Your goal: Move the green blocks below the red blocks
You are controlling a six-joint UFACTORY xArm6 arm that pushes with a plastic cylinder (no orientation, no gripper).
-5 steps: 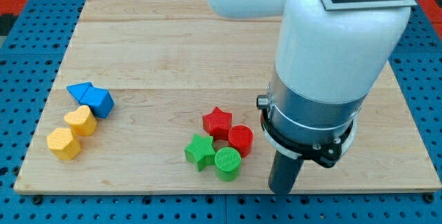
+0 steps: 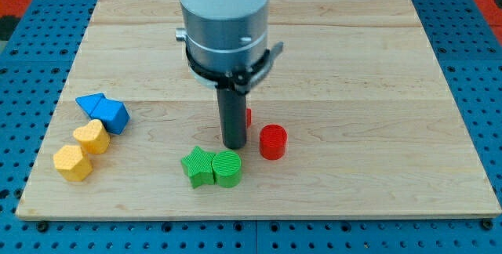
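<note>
My tip (image 2: 234, 146) rests on the board just above the green cylinder (image 2: 227, 168) and left of the red cylinder (image 2: 273, 142). The green star (image 2: 198, 166) touches the green cylinder's left side. The rod hides most of the red star (image 2: 248, 117); only a sliver shows at its right edge. Both green blocks lie lower in the view than the red blocks.
At the view's left, two blue blocks (image 2: 103, 111) sit above a yellow heart (image 2: 92, 136) and a yellow hexagon (image 2: 72, 162). The wooden board (image 2: 353, 66) lies on a blue pegboard. The arm's white body fills the top centre.
The arm swung from the view's lower right to the centre. The green blocks slid left. The red cylinder shifted slightly up and now stands apart; the red star moved up behind the rod.
</note>
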